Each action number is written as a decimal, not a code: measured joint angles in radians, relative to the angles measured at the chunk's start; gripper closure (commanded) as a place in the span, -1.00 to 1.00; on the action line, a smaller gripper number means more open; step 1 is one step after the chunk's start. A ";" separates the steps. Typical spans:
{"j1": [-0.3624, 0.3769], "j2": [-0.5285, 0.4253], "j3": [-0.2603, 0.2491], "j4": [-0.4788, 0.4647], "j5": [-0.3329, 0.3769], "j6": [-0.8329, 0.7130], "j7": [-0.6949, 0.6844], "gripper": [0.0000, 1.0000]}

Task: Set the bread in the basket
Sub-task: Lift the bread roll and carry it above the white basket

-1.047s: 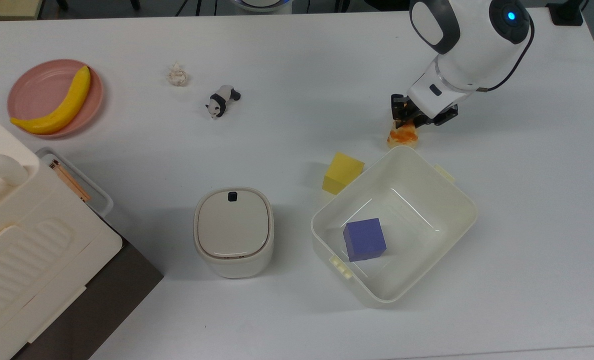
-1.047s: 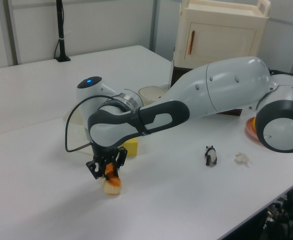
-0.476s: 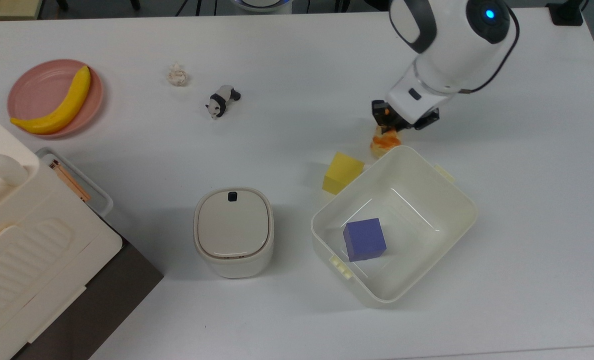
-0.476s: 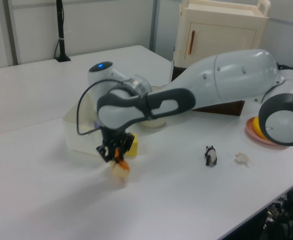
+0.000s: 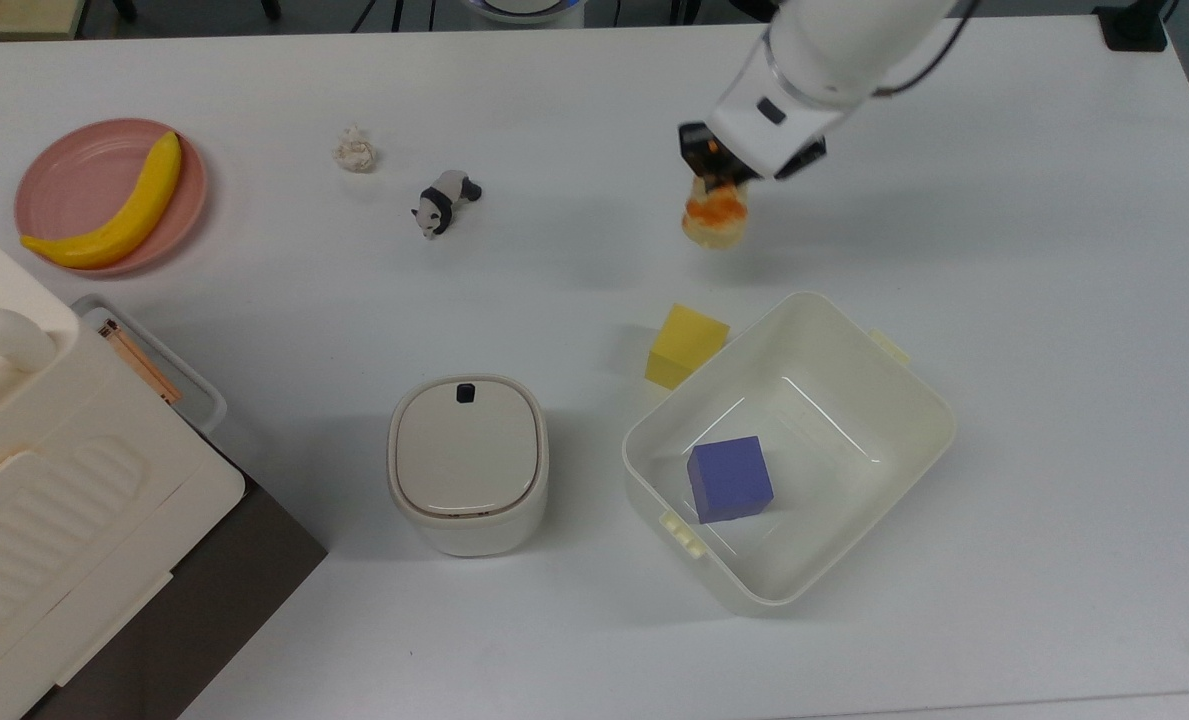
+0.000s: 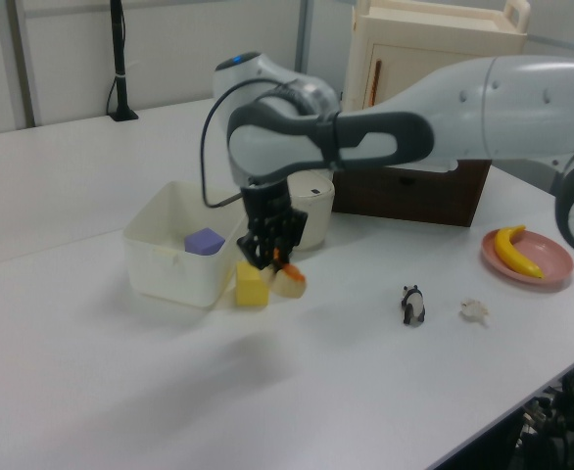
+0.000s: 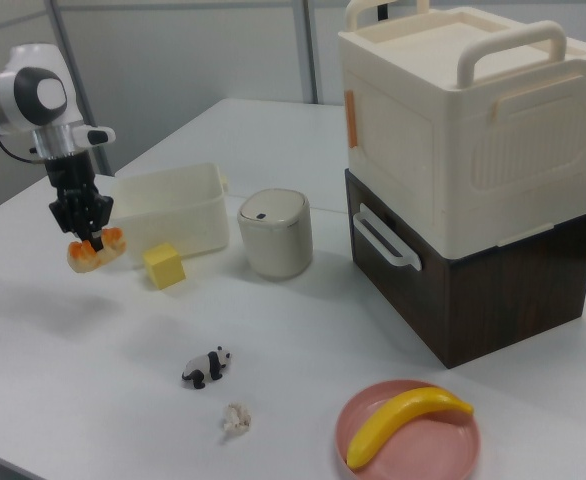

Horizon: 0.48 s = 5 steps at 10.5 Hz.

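Observation:
The bread (image 5: 716, 215) (image 6: 289, 283) (image 7: 94, 251), orange-brown on top with pale sides, hangs in the air above the table, tilted. My gripper (image 5: 712, 178) (image 6: 267, 253) (image 7: 88, 238) is shut on its middle. The basket (image 5: 919, 390) (image 6: 165, 266) (image 7: 178, 190) is a cream-white square tub toward the top view's lower right of the bread; a purple cube (image 5: 729, 479) (image 6: 205, 241) lies inside it. In the top view the bread hangs up and to the left of the basket's near corner.
A yellow foam cube (image 5: 686, 346) (image 6: 251, 285) (image 7: 164, 266) sits against the basket's outer wall. A lidded white bin (image 5: 467, 463) (image 7: 274, 233), a toy panda (image 5: 443, 200) (image 7: 205, 366), a crumpled scrap (image 5: 354, 150) and a pink plate (image 5: 69, 170) with a banana (image 5: 119, 208) also stand on the table.
The gripper has lifted the bread off the table and carried it up and to the top view's left, away from the basket's corner.

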<state>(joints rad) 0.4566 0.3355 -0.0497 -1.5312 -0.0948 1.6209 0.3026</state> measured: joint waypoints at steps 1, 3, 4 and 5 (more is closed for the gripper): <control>-0.006 -0.022 0.000 0.000 0.000 -0.029 -0.026 1.00; -0.002 -0.041 0.010 -0.001 0.002 -0.051 -0.043 1.00; 0.007 -0.040 0.017 -0.003 0.003 -0.061 -0.043 1.00; 0.024 -0.040 0.022 -0.005 0.005 -0.064 -0.043 1.00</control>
<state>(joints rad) 0.4810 0.2954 -0.0273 -1.5359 -0.0894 1.5568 0.2596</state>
